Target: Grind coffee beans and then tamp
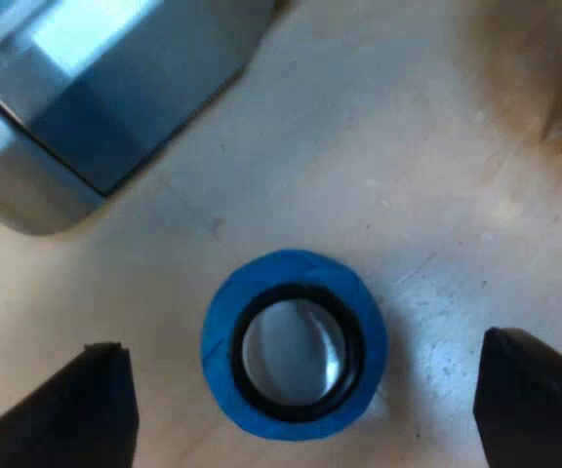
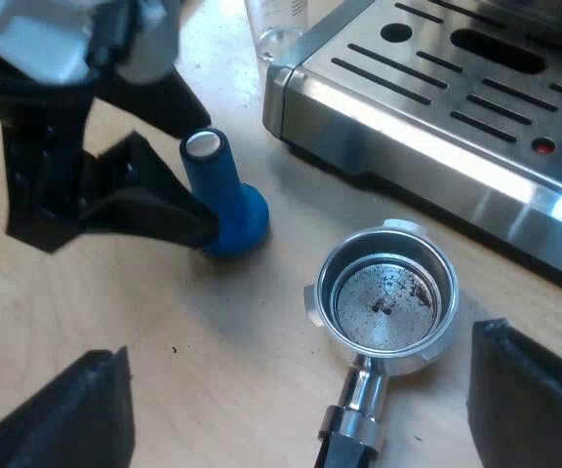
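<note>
Left claw (image 1: 301,344): fingers spread wide, straddling the tamper (image 2: 224,200) from above.
Tamper: upright on the table (image 2: 213,331), near the espresso machine (image 2: 457,117)'s corner. I judged it stiff, weighty and smooth, best pinched across the narrow stem.
Right claw (image 2: 296,343): fingers apart, empty, over the holder (image 2: 383,297).
Holder: loose before the machine's front. Rigid metal, so I would take it by the handle.
Basket: only a few dark specks.
Measuring glass (image 2: 279,24): beyond the machine's corner, contents unclear.
</note>
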Available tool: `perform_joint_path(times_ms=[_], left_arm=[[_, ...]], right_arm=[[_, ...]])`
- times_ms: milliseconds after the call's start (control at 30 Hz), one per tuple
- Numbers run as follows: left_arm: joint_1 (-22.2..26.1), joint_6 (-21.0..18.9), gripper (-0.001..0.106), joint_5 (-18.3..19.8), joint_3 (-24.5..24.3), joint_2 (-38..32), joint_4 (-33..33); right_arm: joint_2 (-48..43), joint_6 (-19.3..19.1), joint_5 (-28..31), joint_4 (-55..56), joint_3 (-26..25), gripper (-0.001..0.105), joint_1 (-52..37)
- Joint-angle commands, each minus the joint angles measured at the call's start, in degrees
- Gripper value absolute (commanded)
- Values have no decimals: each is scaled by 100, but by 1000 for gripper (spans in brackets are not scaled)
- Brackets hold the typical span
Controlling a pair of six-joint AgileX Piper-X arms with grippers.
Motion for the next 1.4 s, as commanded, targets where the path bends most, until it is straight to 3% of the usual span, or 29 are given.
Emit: perform_joint_path(times_ms=[33,133,333,500,733,967,1167,1267,1400], left_arm=[[-9,-44,72,-58,-143,-311,172],[-9,-44,72,-58,-247,-724,345],[-9,-44,72,7,-476,-1501,746],[-9,-44,72,-4,-872,-1939,1390],[-9,-44,72,-4,-1498,-2140,1775],[-9,-64,72,-17,-2156,-2137,2138],[67,-206,72,-93,-2442,-2137,2122],[393,-324,72,-52,-2467,-2137,2122],[1006,-324,72,272,-2467,-2162,2137]], right_arm=[[-38,13,-44,123,-28,71,7],[-38,217,-44,209,-28,71,7],[-38,227,-106,459,-204,71,7],[-38,227,-153,1355,-825,71,7],[-38,227,-186,2007,-1408,71,-81],[-46,227,-653,2274,-1858,71,-1025],[-101,-3,-827,2855,-2264,71,-2096],[-235,-159,-1103,2972,-2301,71,-2531],[-520,-254,-1358,3129,-2301,71,-3164]])
